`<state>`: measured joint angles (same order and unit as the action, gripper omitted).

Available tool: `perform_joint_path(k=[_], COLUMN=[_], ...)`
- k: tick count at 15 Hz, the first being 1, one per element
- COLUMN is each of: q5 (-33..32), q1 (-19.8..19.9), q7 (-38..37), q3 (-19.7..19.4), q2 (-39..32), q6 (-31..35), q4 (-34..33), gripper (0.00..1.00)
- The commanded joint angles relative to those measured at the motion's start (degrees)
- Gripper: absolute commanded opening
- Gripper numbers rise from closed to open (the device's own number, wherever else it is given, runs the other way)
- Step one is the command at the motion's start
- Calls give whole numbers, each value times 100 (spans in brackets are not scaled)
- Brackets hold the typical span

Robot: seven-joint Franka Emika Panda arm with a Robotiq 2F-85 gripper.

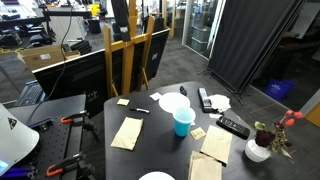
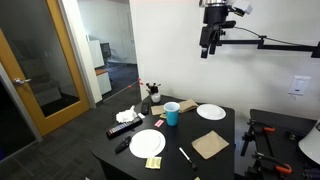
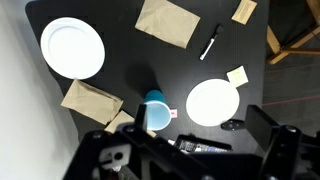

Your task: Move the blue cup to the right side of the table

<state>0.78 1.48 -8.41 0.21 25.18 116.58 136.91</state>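
Two dark, blurred fingers fill the bottom of the wrist view and stand well apart, so the hand is spread, with nothing gripped between them; in an exterior view it hangs high above the bench at the end of the arm. Straight below the wrist camera the cup stands upright, mouth up, near the middle of the black bench. Just beside it, with a thin strip of bench between, lies a white plate; on the cup's other side a tan paper lies near, one corner close to the cup's foot. A remote lies at the bottom of that view, partly hidden by the fingers. Farther up the wrist view come a yellow note, a black marker, a second plate well apart from the cup, and a larger paper near the bench's far rim. In both exterior views the cup stands well in from the bench's edges. In an exterior view a white vase with red flowers stands near one corner, and a second remote lies between it and the cup. Beyond the bench, a wooden easel and a dark curtain stand in the background.
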Motion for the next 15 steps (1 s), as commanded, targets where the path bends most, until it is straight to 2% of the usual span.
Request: perform_joint_path(k=[1,9,15], q5=[-22,-92,-147], q1=[193,415,372], q7=[-481,-1592,-2512], q3=[22,-138,-353], q2=[-802,-2190,-2884], q6=[204,764,1728], q4=[-592,-1356,-1351], gripper=[100,100,100])
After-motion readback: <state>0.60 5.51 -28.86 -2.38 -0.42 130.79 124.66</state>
